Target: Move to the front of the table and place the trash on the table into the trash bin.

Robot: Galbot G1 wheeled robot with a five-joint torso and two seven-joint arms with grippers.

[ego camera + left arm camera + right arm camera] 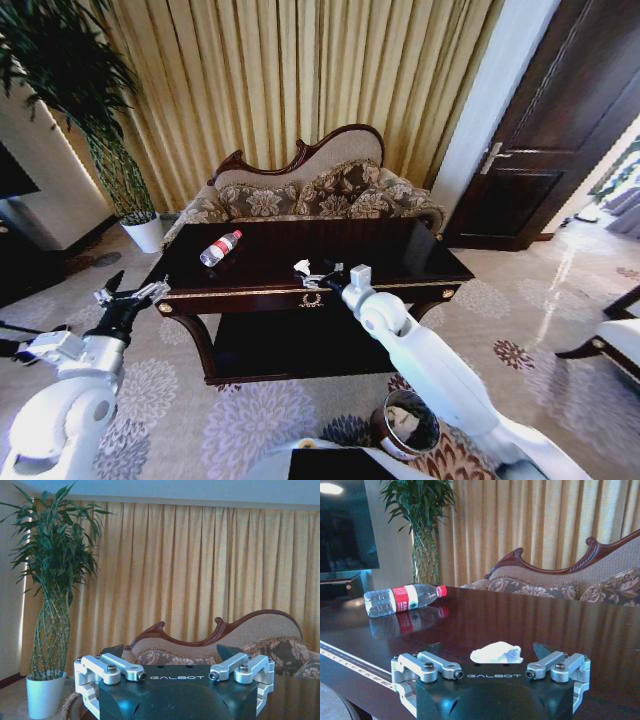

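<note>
While right gripper [496,656] straddles the paper scrap [497,652], jaws spread, closing off-centre risks flicking it away.

You are looking at a warmly lit room; daylight glows through the gold curtains [300,80] at the back, brightest in the two wrist views. In the head view the straight lines bow outward near the edges, and the door [560,120] leans sharply. The glossy table [400,255] top mirrors the curtains as pale vertical streaks, and the bottle [402,599] casts a clear reflection beneath itself. The patterned carpet at right carries a white glare streak. A dark screen at the far left reflects one ceiling light. The plant [52,580] looks soft, slightly blurred.
</note>
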